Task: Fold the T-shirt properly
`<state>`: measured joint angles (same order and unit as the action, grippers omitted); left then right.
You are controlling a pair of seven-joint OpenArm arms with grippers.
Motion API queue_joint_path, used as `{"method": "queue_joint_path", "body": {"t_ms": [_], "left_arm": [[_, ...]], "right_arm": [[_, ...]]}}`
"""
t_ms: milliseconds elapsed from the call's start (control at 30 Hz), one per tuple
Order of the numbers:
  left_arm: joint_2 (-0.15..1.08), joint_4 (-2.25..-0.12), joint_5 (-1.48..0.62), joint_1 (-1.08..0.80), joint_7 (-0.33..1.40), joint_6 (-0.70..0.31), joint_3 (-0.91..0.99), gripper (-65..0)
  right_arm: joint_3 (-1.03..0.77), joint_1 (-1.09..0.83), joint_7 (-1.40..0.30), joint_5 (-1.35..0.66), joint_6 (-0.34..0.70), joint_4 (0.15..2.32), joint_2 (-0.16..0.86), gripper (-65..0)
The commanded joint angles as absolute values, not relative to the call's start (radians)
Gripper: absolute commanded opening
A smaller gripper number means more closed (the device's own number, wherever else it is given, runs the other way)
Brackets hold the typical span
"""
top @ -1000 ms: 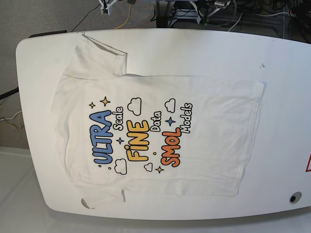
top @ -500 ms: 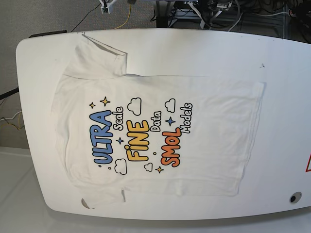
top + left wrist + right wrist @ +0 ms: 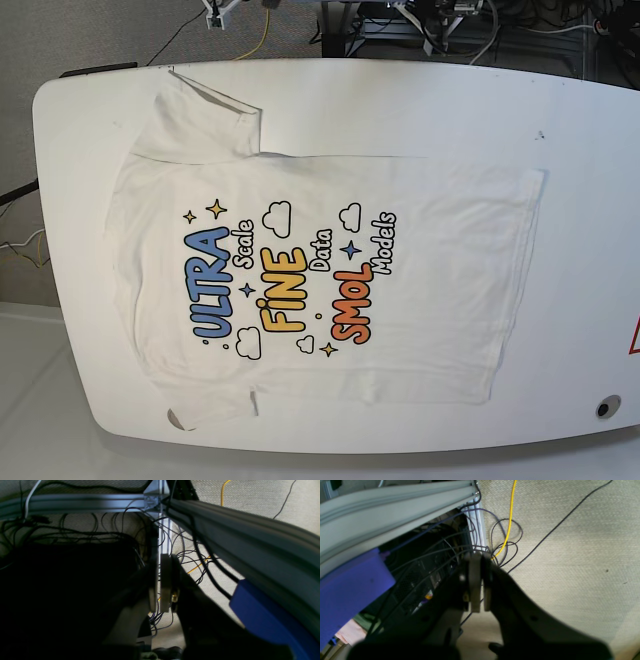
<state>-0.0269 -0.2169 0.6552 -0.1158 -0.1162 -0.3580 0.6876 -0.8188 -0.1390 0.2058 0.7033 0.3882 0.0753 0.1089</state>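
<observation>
moved: nothing | T-shirt lengthwise left-right, collar left (print up) | both fingers clenched, empty

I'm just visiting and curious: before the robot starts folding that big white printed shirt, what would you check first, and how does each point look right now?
1. White short-sleeved cloth T-shirt lies spread open on the white table: ok.
2. Print faces up, blue, yellow and orange words readable: ok.
3. Sleeves flat: not ok; the upper sleeve shows creases, and the lower one reaches the table's edge.
4. Left gripper empty and shut: ok; it hangs off the table over cables.
5. Right gripper empty and shut: ok; also over the floor.
6. Arms clear of the shirt: ok; neither appears in the base view.
</observation>
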Motion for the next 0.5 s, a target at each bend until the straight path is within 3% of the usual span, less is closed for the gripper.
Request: {"method": "queue_joint_path", "body": {"t_ms": [0, 233, 467], "left_arm": [[-0.027, -0.215, 0.692, -0.133, -0.118, -0.367, 0.699, -65.0], [-0.019, -0.290, 0.641, -0.200, -0.111, -0.427, 0.702, -65.0], [-0.012, -0.604, 0.376, -0.364, -0.079, -0.555, 0.705, -65.0]], "right_arm": [[-0.824, -0.154, 0.205, 0.704, 0.389, 0.069, 0.118, -65.0], [-0.817, -0.198, 0.196, 0.656, 0.413, 0.155, 0.112, -65.0], [-0.814, -0.306, 0.174, 0.517, 0.538, 0.403, 0.094, -65.0]]}}
